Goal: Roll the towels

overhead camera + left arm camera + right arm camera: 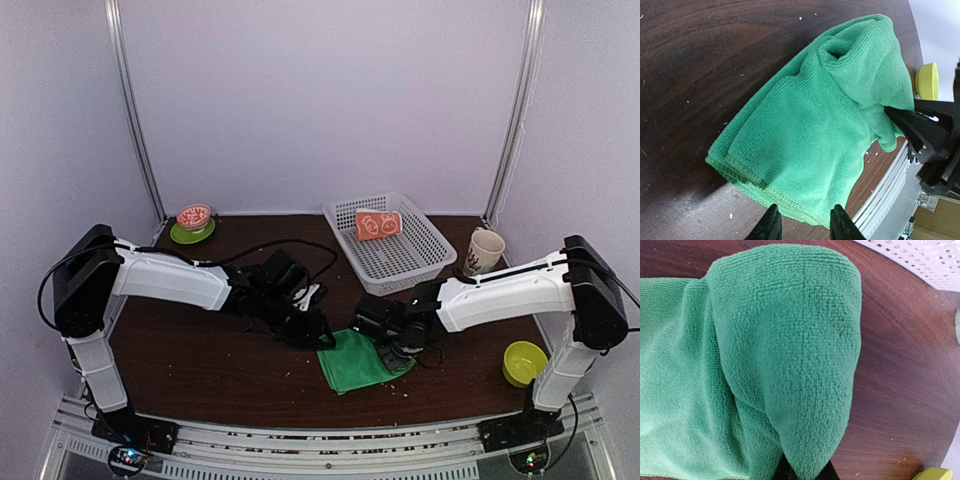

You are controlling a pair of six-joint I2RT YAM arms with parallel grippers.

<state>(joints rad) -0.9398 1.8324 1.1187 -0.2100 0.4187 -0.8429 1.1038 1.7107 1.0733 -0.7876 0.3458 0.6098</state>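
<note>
The green towel (358, 362) lies folded on the dark table near the front middle. My right gripper (392, 352) is shut on its right end and lifts a fold of it (790, 365) over the rest. My left gripper (322, 336) is open and empty at the towel's left edge; its fingertips (771, 226) hover just before the hem (790, 205) in the left wrist view. The right gripper's fingers (920, 132) show there pinching the cloth. The orange towel (377, 224) with white prints lies rolled in the white basket (415, 256).
A cup (485, 250) stands right of the basket. A small yellow-green bowl (524, 362) sits at the front right. A green saucer with a red-patterned bowl (193, 222) sits at the back left. The table's front rail (330, 440) is close in front of the towel.
</note>
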